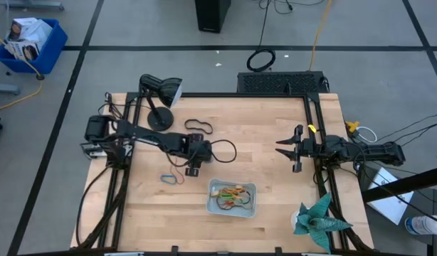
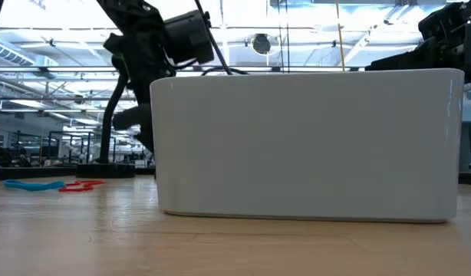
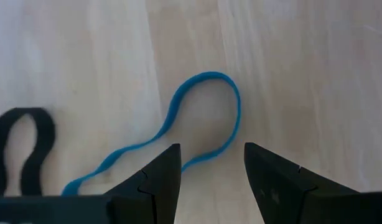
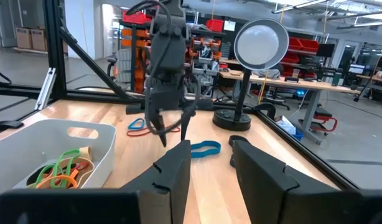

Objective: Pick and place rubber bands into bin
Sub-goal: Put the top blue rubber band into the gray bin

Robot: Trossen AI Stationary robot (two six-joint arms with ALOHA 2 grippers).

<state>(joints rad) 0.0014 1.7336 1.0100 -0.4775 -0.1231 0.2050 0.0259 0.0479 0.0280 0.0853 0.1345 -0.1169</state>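
1. The left gripper [image 3: 206,171] is seen with its jaws apart and nothing between them; a blue rubber band [image 3: 197,118] lies flat on the desk directly beyond the fingertips [image 3: 169,163].
2. A black rubber band [image 3: 26,146] lies just beside the blue one, apart from the jaws.
3. In the high view the left gripper [image 1: 193,165] hangs over the middle of the desk, with another blue band [image 1: 166,178] and a red band [image 1: 177,179] lying together on its near-left side.
4. The black band is noted nearer the far edge, beside the base of a desk lamp [image 1: 160,91].
5. The bin [image 1: 211,204] stands close to the near edge, slightly right of centre, and already holds several green, orange and tan bands [image 1: 231,195].
6. The right gripper [image 1: 294,148] waits towards the right edge, jaws apart and empty.
7. Judgement: a descent onto the blue band appears to be in hand, with roughly half the bands not yet binned.
8. Risk: the band is thin and lies flat, so the fingertips may close above it or skid on the wood and push it aside.
9. Risk: the red band lies against the other blue one and could be dragged along or dropped short of the bin.
10. Risk: a floppy loop held at one point may snag the bin's rim on release.
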